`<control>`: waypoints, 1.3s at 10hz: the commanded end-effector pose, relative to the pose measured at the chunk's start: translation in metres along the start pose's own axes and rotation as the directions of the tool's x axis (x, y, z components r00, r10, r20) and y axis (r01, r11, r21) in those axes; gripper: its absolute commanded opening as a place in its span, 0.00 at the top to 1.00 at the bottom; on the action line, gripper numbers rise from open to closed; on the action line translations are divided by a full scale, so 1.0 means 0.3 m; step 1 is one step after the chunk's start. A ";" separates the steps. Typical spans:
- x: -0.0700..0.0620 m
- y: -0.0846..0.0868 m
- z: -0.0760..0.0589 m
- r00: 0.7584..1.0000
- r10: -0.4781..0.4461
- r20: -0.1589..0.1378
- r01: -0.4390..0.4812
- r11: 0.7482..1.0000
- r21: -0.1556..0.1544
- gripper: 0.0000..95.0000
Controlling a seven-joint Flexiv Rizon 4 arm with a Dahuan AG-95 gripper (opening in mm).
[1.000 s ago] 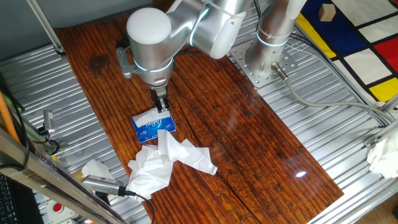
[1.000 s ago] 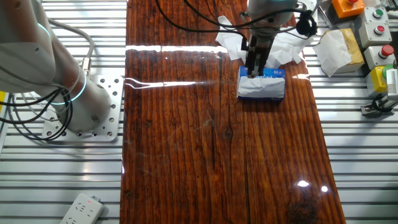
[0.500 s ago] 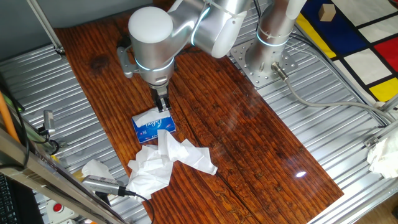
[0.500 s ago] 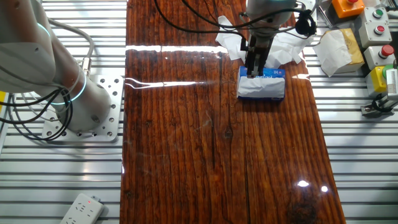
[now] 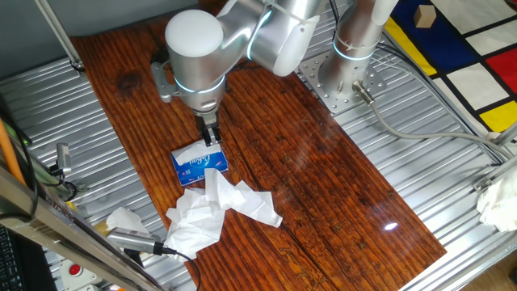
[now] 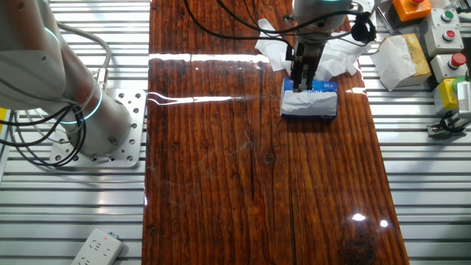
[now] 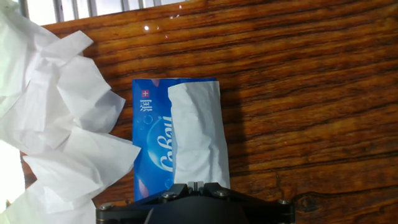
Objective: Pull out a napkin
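Observation:
The blue pack with white lettering (image 5: 202,167) lies flat on the wooden table. It also shows in the other fixed view (image 6: 324,86) and the hand view (image 7: 151,143). The napkin (image 7: 196,135), a narrow white sheet, lies along the pack's top and also shows in both fixed views (image 5: 187,153) (image 6: 309,105). My gripper (image 7: 194,185) stands upright over one end of the pack (image 5: 210,140) (image 6: 302,81). Its fingers are pressed together in the air, some way above the pack.
A large heap of loose white tissue sheets (image 5: 212,212) (image 6: 335,53) lies on the table just beyond the pack (image 7: 56,118). Control boxes with buttons (image 6: 441,44) stand off the table's edge. A crumpled tissue (image 5: 123,219) lies near cables.

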State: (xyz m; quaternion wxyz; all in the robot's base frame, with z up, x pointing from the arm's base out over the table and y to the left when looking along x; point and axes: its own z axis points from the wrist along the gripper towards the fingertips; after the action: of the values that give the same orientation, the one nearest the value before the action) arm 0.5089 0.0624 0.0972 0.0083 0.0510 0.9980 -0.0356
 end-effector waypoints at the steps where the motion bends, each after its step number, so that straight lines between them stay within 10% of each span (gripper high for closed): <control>1: -0.001 0.002 0.000 1.000 0.012 0.007 -0.012 1.000 -0.001 1.00; 13: -0.157 0.034 -0.016 0.997 0.080 0.018 -0.079 0.997 -0.007 1.00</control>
State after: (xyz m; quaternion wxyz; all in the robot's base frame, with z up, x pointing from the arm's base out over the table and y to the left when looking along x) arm 0.5565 0.0664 0.1023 0.0206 0.0892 0.9952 -0.0334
